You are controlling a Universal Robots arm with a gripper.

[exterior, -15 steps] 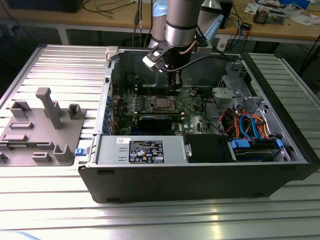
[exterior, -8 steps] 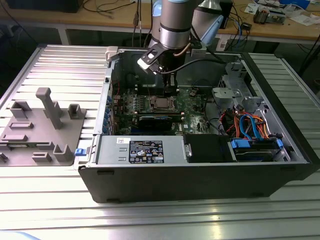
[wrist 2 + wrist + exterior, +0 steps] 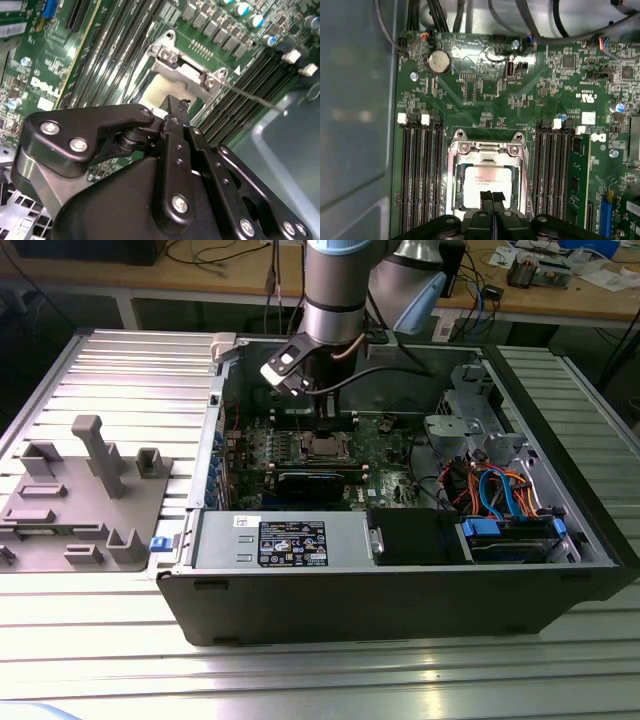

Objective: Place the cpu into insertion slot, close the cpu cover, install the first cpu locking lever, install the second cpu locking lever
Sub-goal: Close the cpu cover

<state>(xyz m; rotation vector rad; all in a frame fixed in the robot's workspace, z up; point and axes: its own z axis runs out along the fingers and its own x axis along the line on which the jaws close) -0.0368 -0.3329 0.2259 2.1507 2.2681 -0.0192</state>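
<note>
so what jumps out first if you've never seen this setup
The robot arm reaches down into the open computer case in the exterior view. In the first wrist view, the shut gripper hangs over the edge of the pale cpu, which lies inside the silvery cpu cover amid green board.

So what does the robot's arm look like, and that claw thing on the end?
The arm is a thick silvery-grey tube with a pale blue cap at one joint. A black cable loops out near its wrist. The gripper is matt black, built from flat linked bars joined by silver screws and tapering to two narrow jaws.
</note>
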